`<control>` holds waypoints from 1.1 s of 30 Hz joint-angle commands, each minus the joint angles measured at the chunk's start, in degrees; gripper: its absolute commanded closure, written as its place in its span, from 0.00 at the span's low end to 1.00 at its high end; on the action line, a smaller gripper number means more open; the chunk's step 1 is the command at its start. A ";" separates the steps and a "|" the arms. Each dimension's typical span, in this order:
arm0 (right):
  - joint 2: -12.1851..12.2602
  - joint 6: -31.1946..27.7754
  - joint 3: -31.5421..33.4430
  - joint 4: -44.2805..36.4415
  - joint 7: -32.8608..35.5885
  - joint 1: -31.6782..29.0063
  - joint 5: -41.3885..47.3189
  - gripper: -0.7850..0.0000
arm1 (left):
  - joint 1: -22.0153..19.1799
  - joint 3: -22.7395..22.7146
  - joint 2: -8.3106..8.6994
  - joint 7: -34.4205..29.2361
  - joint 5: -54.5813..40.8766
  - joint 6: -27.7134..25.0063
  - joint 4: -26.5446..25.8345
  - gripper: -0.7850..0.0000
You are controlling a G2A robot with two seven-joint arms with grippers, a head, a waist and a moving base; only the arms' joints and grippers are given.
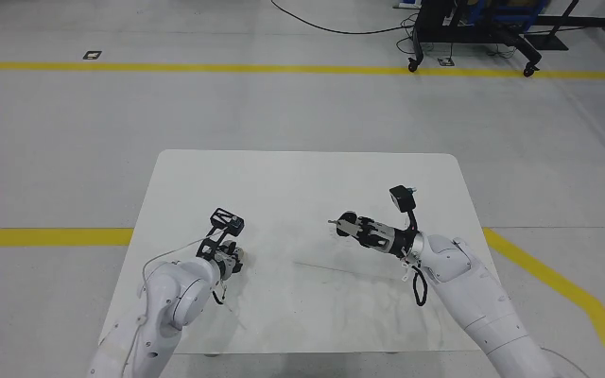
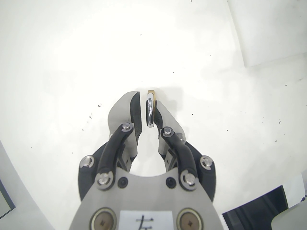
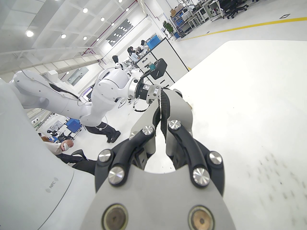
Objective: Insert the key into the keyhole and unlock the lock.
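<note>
left gripper (image 2: 146, 99) slightly open | lock (image 2: 151, 111) between pads (touching one) | right gripper (image 3: 162, 96) closed

Lock (image 2: 151, 111): glossy chromed metal shackle, brass-coloured body. Left gripper (image 2: 144, 98) pads (image 2: 135, 113): black ribbed rubber on matt grey metal. Table (image 2: 72, 48): smooth matt white, finely speckled.

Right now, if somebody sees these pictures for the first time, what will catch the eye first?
First, the right gripper, shut on a small key, held over the white table and pointing toward the left gripper. There, in the left wrist view, a brass and silver lock sits edge-on, bright against the table.
</note>
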 commanded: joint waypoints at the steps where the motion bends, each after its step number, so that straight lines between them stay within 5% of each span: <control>1: 0.00 0.00 0.00 0.00 0.00 0.00 0.00 1.00 | -0.24 0.07 -0.04 -0.18 0.07 -0.09 0.07 1.00; 12: 0.00 0.00 0.00 0.00 0.00 0.00 0.00 1.00 | -1.66 -0.41 -0.37 2.99 -2.41 -0.98 2.87 1.00; 17: 0.00 0.00 0.00 0.00 0.00 0.00 0.00 1.00 | 0.09 -3.87 -0.73 15.70 -11.40 -1.00 3.38 1.00; 21: 0.00 0.00 0.00 0.00 0.00 0.00 0.00 1.00 | 2.53 -8.26 -1.22 29.47 -30.28 -8.64 7.44 1.00; 25: 0.00 0.00 0.00 0.00 0.00 0.00 0.00 1.00 | 1.70 -9.84 -1.53 33.78 -48.45 -23.48 15.53 1.00; 28: 0.00 0.00 0.00 0.00 0.00 0.00 0.00 1.00 | -1.98 -8.76 -1.44 31.24 -48.28 -30.65 20.84 1.00; 33: 0.00 0.00 0.00 0.00 0.00 0.00 0.00 1.00 | -1.98 -8.76 -1.44 31.24 -48.28 -30.65 20.84 1.00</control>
